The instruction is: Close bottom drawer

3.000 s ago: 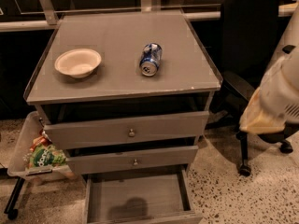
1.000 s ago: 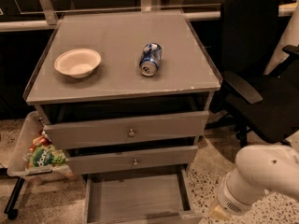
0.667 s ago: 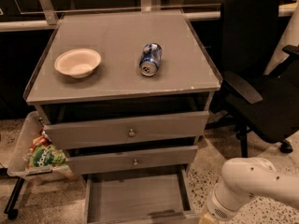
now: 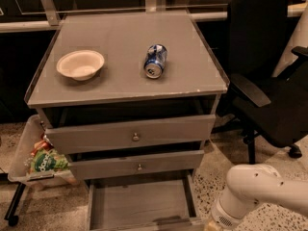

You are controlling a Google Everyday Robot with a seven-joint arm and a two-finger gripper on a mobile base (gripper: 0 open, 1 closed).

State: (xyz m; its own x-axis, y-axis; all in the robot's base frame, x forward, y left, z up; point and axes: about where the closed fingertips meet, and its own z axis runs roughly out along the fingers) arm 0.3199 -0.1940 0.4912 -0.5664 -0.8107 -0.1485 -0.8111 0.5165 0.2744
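The bottom drawer (image 4: 137, 203) of the grey cabinet is pulled far out, showing its flat grey floor. Its front panel runs along the lower frame edge, and the knob is out of view. My white arm (image 4: 255, 191) comes in from the lower right, its lower end reaching down beside the drawer's right front corner. The gripper itself is below the frame edge and not in view. The two drawers above, the upper (image 4: 134, 134) and the middle (image 4: 138, 165), stand slightly ajar.
On the cabinet top (image 4: 202, 76) sit a white bowl (image 4: 80, 64) and a blue can (image 4: 155, 60) on its side. A black office chair (image 4: 269, 81) stands at the right. A tray with snack bags (image 4: 41, 160) hangs at the left. Speckled floor surrounds the cabinet.
The arm swung from the right side of the view down to the lower right, close to the drawer's right front corner. The drawer has stayed pulled out.
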